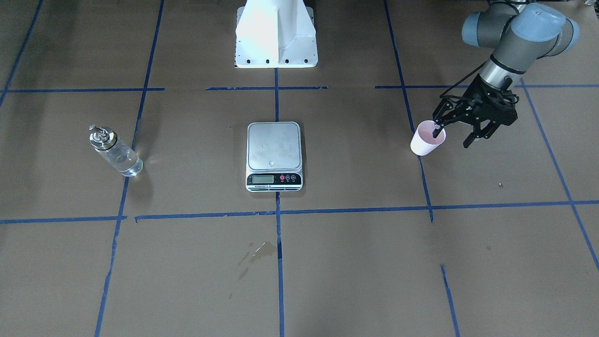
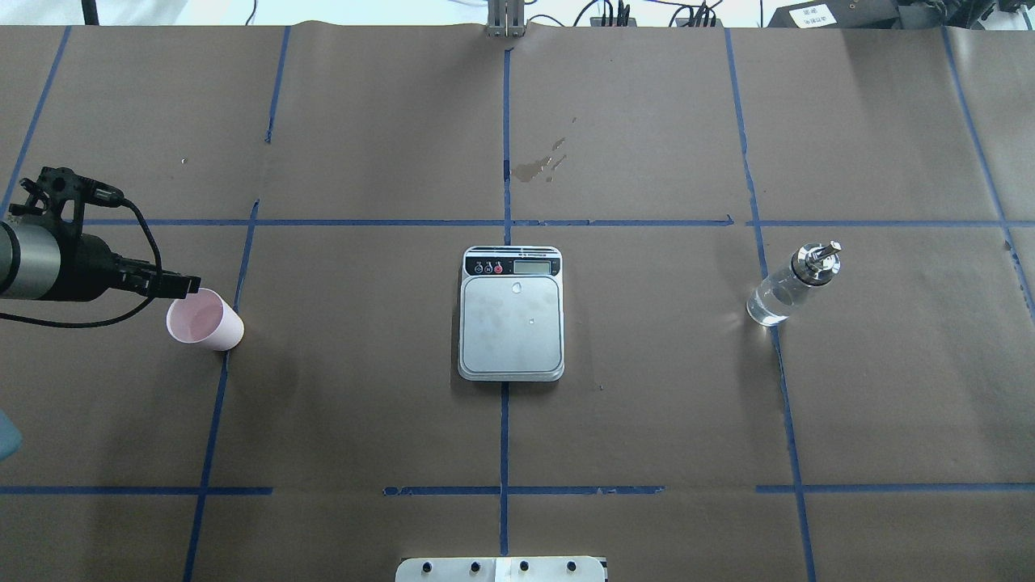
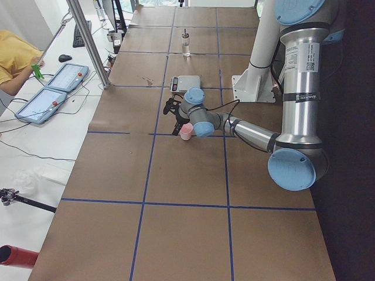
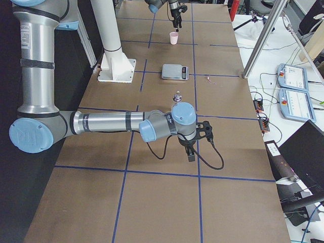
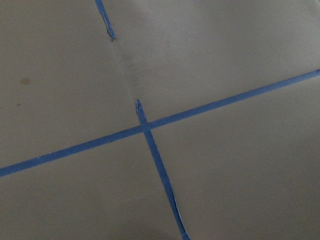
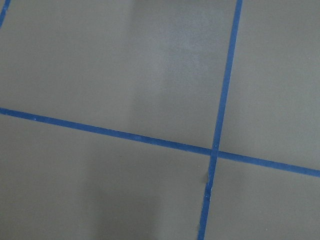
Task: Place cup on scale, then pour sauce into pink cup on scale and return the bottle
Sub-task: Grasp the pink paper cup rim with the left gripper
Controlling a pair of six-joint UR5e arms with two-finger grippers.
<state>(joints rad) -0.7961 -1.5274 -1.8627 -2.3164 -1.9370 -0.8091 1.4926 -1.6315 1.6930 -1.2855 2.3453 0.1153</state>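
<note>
While the pink cup (image 1: pixel 427 140) stands off the scale (image 1: pixel 273 147), no step can be counted as done.
The left gripper (image 1: pixel 453 135) is seen with fingers apart, both above the cup's rim, well to the robot's left of the scale; the glass bottle (image 1: pixel 117 152) is untouched, well to its right. The right gripper (image 4: pixel 191 152) is empty above the table and shown from the side only, so how far its fingers are apart cannot be judged.

I'm getting bright, even light from above across the table (image 1: pixel 355 262), and shadows are falling soft. The white base (image 1: pixel 276 32) is blowing out, the cap of the bottle (image 1: pixel 114 150) is glinting, and both wrist views are looking slightly soft.
</note>
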